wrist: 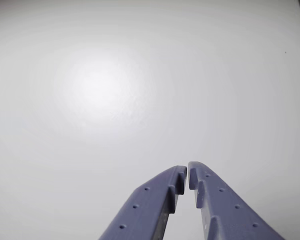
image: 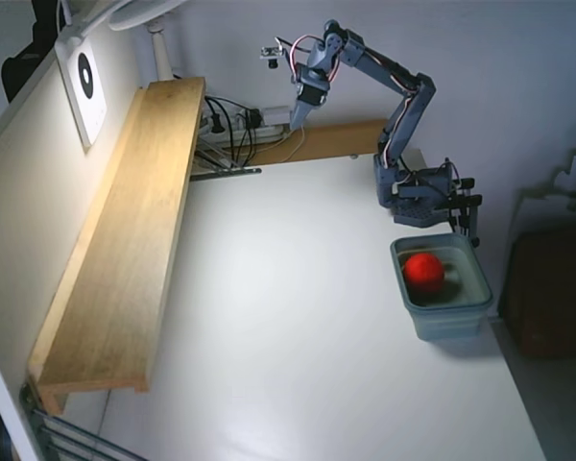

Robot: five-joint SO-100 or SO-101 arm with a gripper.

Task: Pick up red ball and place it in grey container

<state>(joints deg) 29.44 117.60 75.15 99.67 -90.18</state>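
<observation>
White tabletop (image: pixel 298 317) shows in both views, bare and brightly lit across its middle. Over its far part, in the fixed view, the blue-grey gripper (image: pixel 295 123) hangs high on the raised arm (image: pixel 394 96), pointing down, its fingers brought together and holding nothing; the wrist view shows the gripper (wrist: pixel 187 171) tips nearly touching above plain white surface. Cables and a power strip (image: pixel 235 125) lie just behind it, at the table's back edge. A long wooden shelf (image: pixel 125 230) runs along the left side. Well apart from the gripper, at the right edge just in front of the arm's base (image: pixel 422 197), the grey container (image: pixel 451 322) holds the red ball (image: pixel 423 271).
</observation>
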